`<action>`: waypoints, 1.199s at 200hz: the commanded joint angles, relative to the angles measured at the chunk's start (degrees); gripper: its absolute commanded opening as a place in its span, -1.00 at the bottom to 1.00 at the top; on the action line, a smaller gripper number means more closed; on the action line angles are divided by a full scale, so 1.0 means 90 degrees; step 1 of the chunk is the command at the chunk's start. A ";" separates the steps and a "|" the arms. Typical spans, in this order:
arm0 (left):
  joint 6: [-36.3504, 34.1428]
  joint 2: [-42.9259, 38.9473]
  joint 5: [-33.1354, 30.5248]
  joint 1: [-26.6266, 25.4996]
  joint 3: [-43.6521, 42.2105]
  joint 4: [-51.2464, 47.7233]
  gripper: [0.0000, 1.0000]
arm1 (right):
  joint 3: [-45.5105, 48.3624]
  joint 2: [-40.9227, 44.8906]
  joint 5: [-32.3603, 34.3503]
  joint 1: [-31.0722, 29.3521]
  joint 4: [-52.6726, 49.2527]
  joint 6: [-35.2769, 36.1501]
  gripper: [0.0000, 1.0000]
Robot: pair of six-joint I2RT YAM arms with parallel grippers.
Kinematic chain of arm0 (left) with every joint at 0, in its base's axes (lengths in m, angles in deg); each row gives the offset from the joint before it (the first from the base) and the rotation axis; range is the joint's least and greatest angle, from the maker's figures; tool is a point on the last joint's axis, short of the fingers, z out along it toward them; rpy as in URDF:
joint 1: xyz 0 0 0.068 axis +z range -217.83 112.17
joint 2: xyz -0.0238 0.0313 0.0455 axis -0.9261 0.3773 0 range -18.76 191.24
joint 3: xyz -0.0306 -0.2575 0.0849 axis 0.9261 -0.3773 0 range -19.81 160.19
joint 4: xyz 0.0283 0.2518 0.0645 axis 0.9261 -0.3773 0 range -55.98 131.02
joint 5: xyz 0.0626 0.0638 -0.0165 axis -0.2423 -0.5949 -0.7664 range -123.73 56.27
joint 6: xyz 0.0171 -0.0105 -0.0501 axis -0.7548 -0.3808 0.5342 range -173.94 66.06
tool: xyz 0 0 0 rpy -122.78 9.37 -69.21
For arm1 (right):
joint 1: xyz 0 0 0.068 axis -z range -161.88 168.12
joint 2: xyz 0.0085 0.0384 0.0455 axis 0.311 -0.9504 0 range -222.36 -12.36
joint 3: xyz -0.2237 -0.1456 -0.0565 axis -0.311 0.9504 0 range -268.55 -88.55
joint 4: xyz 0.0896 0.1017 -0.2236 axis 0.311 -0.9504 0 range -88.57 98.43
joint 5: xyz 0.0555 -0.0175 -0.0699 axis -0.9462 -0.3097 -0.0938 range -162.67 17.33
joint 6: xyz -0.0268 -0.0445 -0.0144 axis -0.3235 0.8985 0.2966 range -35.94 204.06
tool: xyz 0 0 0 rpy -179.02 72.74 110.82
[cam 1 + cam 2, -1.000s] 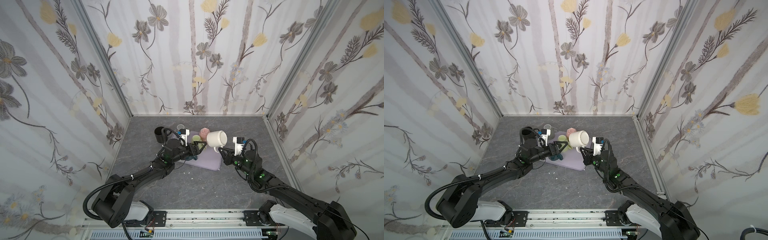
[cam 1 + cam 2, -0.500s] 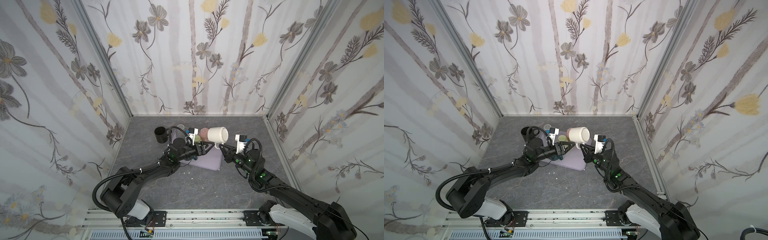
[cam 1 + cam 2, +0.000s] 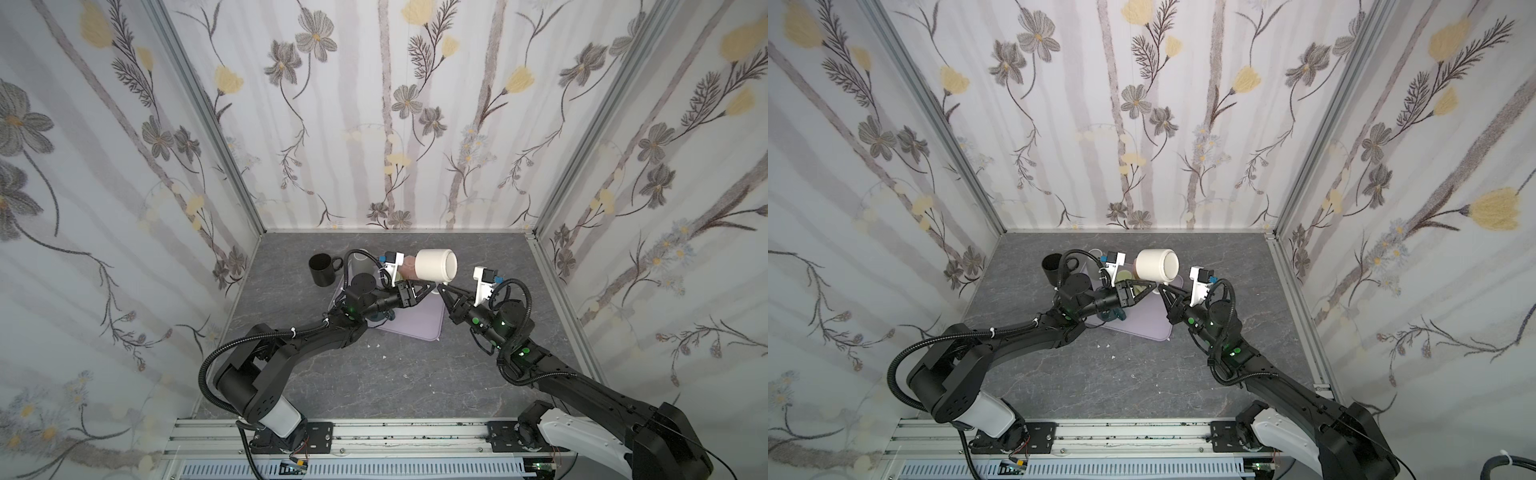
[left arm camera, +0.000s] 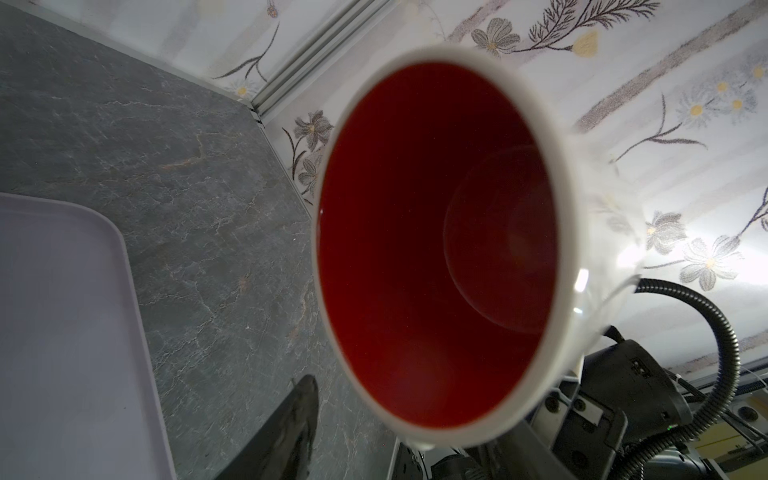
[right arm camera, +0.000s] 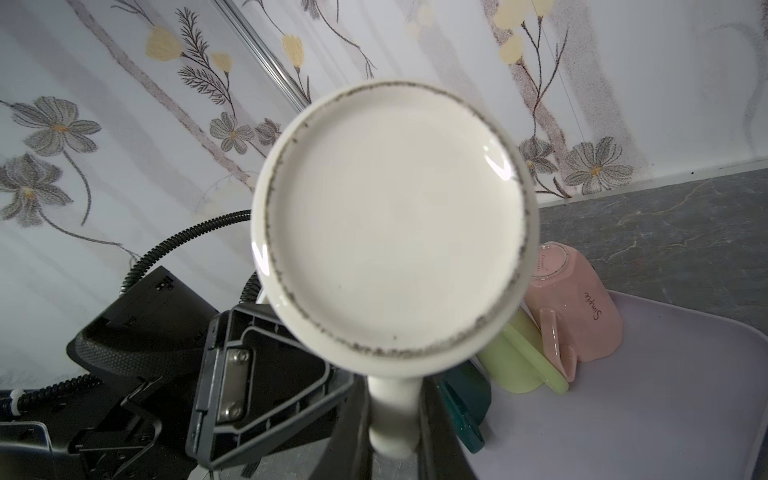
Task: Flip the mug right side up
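Pinching the white mug [image 3: 434, 265] by its handle [image 5: 392, 432] in the right tool [image 3: 441, 289], sideways in mid-air over the lilac tray [image 3: 419, 328], left tool [image 3: 428, 286] half apart near the rim: liable to swivel or drop onto the pink mug [image 5: 582, 307] if released too early.

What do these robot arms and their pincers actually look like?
The left arm and right arm are matte black jointed tubes, each with a glossy white shell near its base. Ribbed black hoses loop alongside, and small green lights glow at the joints. The left gripper and right gripper are black, hollow, tapering triangles. Each wrist carries a white camera bracket with a blue plug.
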 commanded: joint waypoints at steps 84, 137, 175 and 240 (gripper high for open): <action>0.0602 0.0293 0.0291 -0.0017 0.0206 0.1234 -0.22 | 0.0039 -0.0256 -0.0088 -0.0007 0.1011 -0.0174 -0.87; 0.0603 0.0353 0.0599 -0.0092 0.0314 0.1443 -0.32 | 0.0027 -0.0362 -0.0088 -0.0008 0.1028 -0.0156 -0.87; 0.0622 0.0426 0.0835 -0.0151 0.0396 0.1809 -0.37 | 0.0027 -0.0413 -0.0146 -0.0004 0.1033 -0.0143 -0.87; 0.0569 0.0419 0.0981 -0.0192 0.0477 0.1903 -0.43 | 0.0038 -0.0446 -0.0240 0.0052 0.1029 -0.0146 -0.87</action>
